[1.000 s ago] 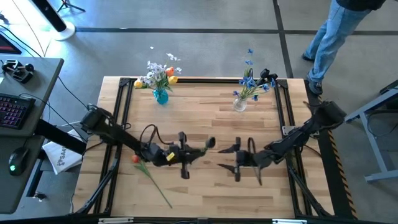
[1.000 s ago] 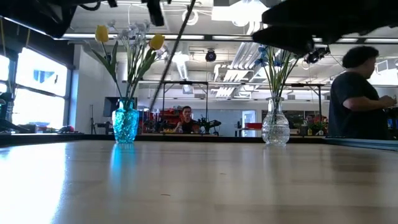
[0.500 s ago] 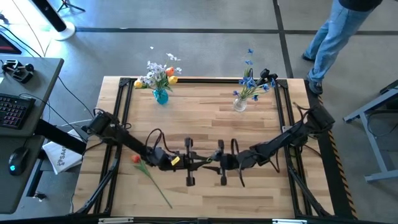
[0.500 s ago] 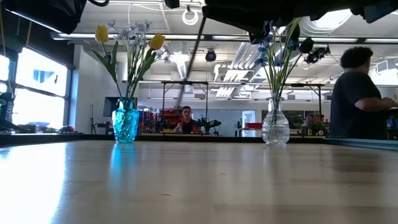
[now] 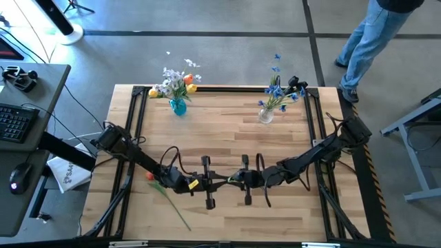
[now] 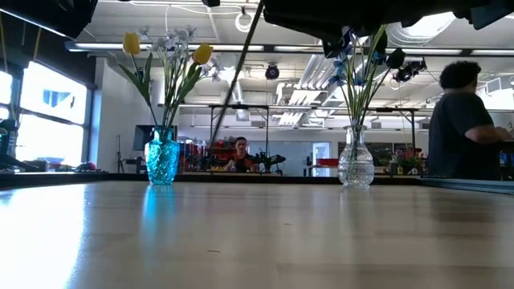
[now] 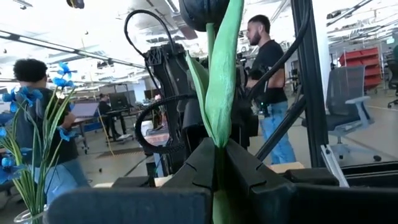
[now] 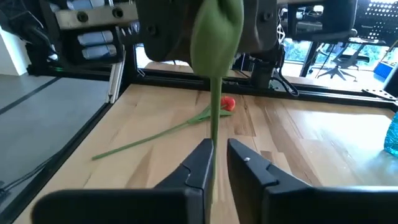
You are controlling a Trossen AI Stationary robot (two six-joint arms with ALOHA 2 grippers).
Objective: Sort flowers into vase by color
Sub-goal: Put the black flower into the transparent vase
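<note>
A green-stemmed flower (image 5: 226, 180) is held upright above the table's near middle, between my two grippers; its dark head is at the top. My left gripper (image 5: 219, 182) is shut on it from the left, and my right gripper (image 5: 233, 180) is nearly closed around the same stem from the right. A second flower with a red head (image 5: 149, 176) lies flat on the table near the left arm, its stem (image 8: 155, 140) running toward the near edge. A blue vase (image 5: 178, 105) with yellow and white flowers and a clear vase (image 5: 266, 115) with blue flowers stand at the far edge. My left gripper pinches the flower at a green leaf and stem (image 7: 217, 134) between its two fingers, coming about level from the table's left. The flower is lifted clear of the table. My right gripper has the thin stem (image 8: 213, 134) between its two fingertips, coming about level from the table's right, facing the left gripper. The stem lies against one finger (image 8: 200, 163) and stays clear of the table.
A black frame (image 5: 134, 138) runs along the table's edges. A person (image 5: 368, 38) stands beyond the far right corner and others show in the room behind. A desk with a keyboard (image 5: 17, 124) stands left of the table. Bare wood lies between the vases and the grippers.
My right gripper has moved toward the table's left, up to the left gripper, and its wide-open fingers have nearly closed around the held flower's stem. My left gripper has shifted a little toward the near edge with the flower, still shut on it.
</note>
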